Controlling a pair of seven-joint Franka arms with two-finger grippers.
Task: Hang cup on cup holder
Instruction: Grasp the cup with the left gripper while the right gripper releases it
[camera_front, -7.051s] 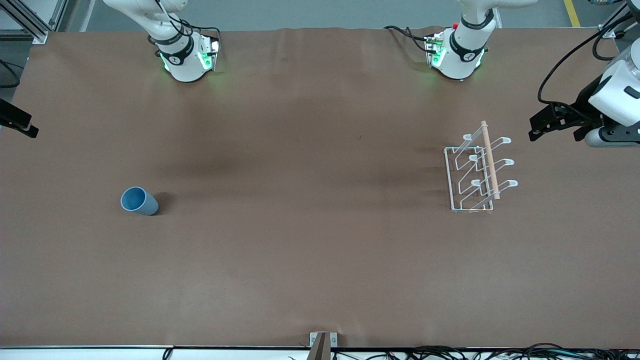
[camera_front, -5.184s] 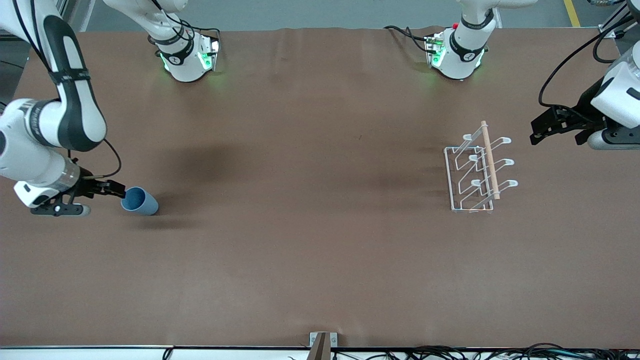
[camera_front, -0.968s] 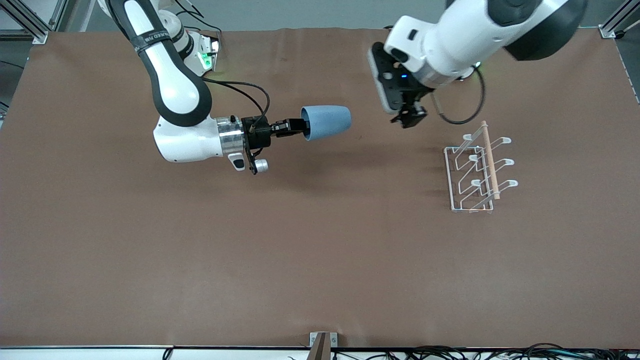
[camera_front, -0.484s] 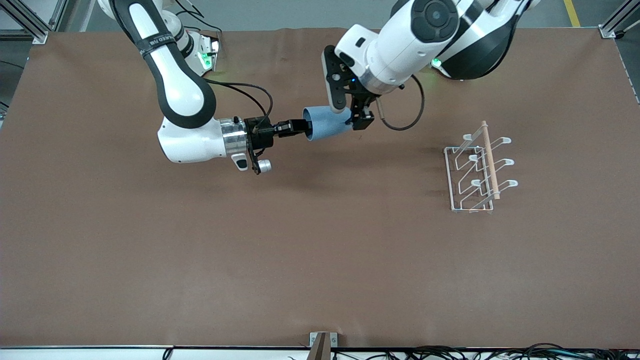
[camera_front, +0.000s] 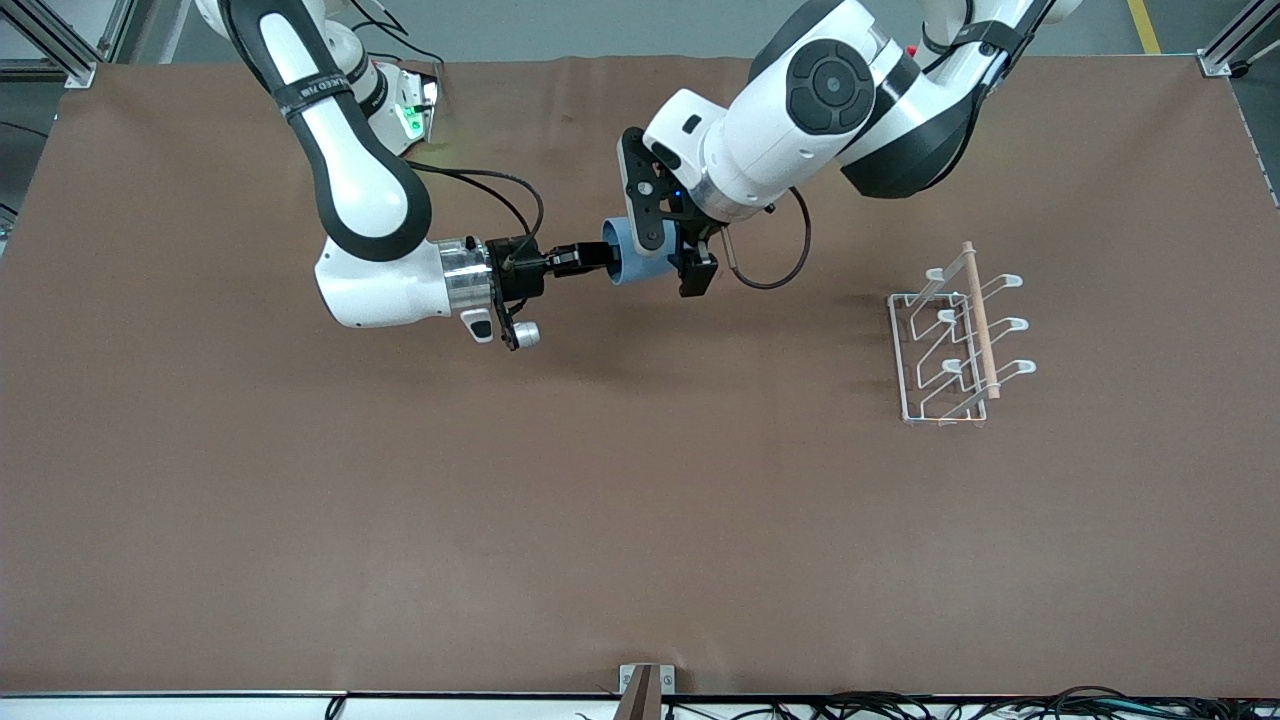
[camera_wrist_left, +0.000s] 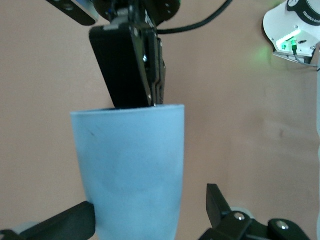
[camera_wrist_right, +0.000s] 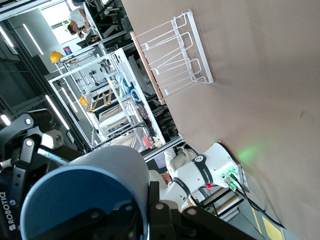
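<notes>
While right pincer (camera_front: 590, 258) pinches cup (camera_front: 630, 262) rim aloft — left pincer (camera_front: 672, 258), spread, now straddles it

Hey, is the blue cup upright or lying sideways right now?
Sideways. The cup is held in the air, the right pincer pinching its rim, its body pointing level between the open left pincer's fingers.

The cup (camera_front: 640, 262) hangs over mid-table; the cup holder (camera_front: 955, 340) stands at its four o'clock, well apart.
</notes>
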